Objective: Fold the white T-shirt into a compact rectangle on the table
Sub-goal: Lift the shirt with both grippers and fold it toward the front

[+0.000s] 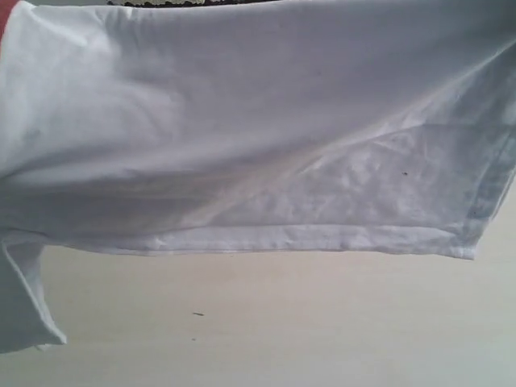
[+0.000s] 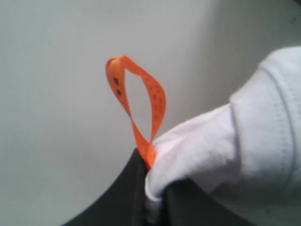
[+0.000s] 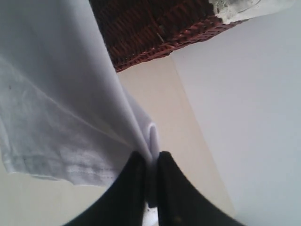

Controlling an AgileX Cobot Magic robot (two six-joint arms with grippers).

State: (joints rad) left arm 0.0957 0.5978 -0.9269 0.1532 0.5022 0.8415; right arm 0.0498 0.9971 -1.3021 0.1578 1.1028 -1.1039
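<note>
A pale cream surface (image 1: 339,330) fills the lower part of the exterior view, bare apart from a small dark speck (image 1: 197,314).

The left end effector (image 2: 153,186) is seen clamped together on a bunched edge of the white T-shirt (image 1: 242,121), with the orange tag (image 2: 158,101) looped up just beside the pinch. The right end effector (image 3: 151,165) is likewise closed tight on a thin fold of the cloth. Between the two grips the shirt is hung as a broad sheet over the surface. Its hem (image 1: 322,239) runs almost level along the bottom and a sleeve (image 1: 24,306) droops lower on the left. Whether any part touches the surface cannot be told. A diagonal crease is seen across the right half, where the cloth appears to be doubled.

The step in hand is judged to be the laying out of the lifted shirt. It is done well if both grips are held at equal height and drawn gently apart, so that the diagonal crease is pulled out before the cloth is lowered. The hem should be set down first and the rest paid out away from it, so that no air or slack is trapped. The drooping sleeve should be watched, since it may be tucked under. Neither grip should be loosened until the cloth is borne by the surface.

The dark wicker basket (image 3: 141,28) with its lace trim (image 3: 230,12) stands near the right grip and should be given clearance.
</note>
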